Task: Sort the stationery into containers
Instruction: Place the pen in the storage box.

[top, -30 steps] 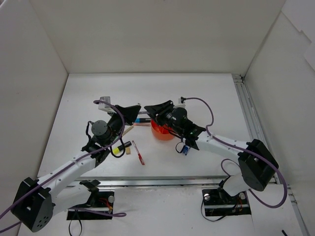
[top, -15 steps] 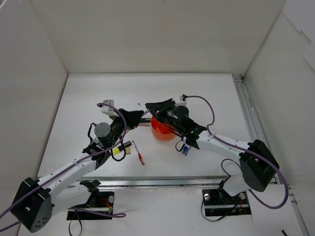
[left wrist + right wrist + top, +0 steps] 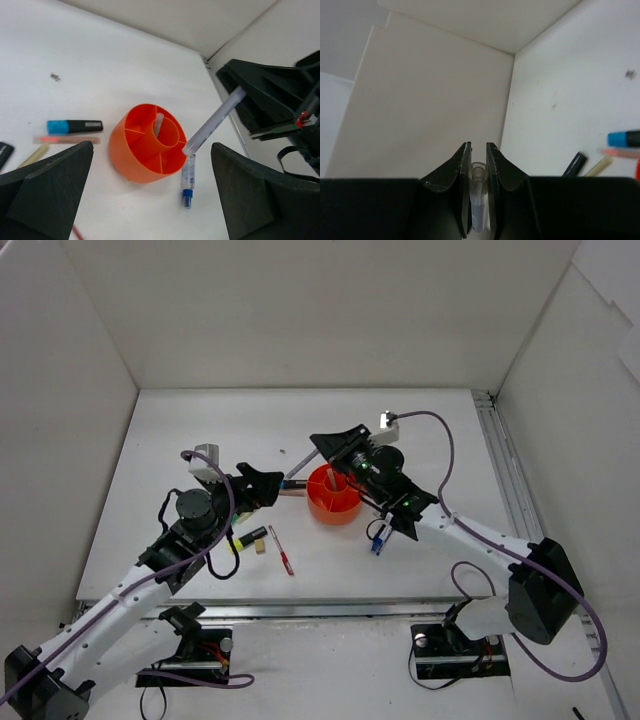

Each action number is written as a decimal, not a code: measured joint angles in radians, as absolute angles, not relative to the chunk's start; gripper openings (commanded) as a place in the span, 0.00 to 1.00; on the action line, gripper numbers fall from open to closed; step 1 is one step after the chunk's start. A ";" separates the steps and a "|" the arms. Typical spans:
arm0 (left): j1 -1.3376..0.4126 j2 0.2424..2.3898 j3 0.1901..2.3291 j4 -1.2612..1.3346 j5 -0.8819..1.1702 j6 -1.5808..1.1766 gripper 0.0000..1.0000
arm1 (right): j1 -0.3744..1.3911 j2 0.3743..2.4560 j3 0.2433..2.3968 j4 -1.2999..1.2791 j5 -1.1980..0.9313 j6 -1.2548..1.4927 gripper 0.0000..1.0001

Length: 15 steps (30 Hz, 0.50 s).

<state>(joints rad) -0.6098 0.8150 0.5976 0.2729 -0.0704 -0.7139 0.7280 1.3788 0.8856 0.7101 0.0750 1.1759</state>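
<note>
The orange tub [image 3: 333, 494] stands mid-table, and a pale pen [image 3: 158, 122] is upright in its central ring. My right gripper [image 3: 322, 445] hovers over the tub's far left side, shut on a clear grey pen [image 3: 215, 120] that slants down toward the tub's rim [image 3: 147, 142]. In the right wrist view the pen's end [image 3: 480, 172] shows between the shut jaws of that gripper [image 3: 479, 150]. Left of the tub, my left gripper [image 3: 272, 483] is open and empty, its fingers [image 3: 45, 190] wide apart. A blue-white marker [image 3: 188, 175] lies right of the tub.
A blue-capped highlighter [image 3: 75, 126] and a pink pen [image 3: 65, 140] lie left of the tub. Nearer the arms are a red pen [image 3: 282, 550], a yellow-capped highlighter [image 3: 245, 540] and a small eraser [image 3: 261, 546]. White walls enclose the table, with a rail [image 3: 505, 480] on the right.
My left gripper has opened, let go of the grey pen and drawn back to the left. The right gripper has taken the pen and lifted it up and to the right.
</note>
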 measured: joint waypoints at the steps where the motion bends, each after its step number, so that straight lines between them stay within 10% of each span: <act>1: -0.610 0.807 0.635 0.195 -0.089 -0.709 1.00 | 0.720 1.368 0.888 0.707 0.077 1.132 0.00; 15: -0.271 0.895 0.873 -0.273 0.144 -0.689 1.00 | 0.753 1.327 0.974 0.578 0.147 0.238 0.00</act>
<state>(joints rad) -0.2707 0.8951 0.8734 -0.2733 0.1444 -0.6888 0.7532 1.3270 0.9737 0.5777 0.1467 0.2382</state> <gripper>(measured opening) 0.996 0.139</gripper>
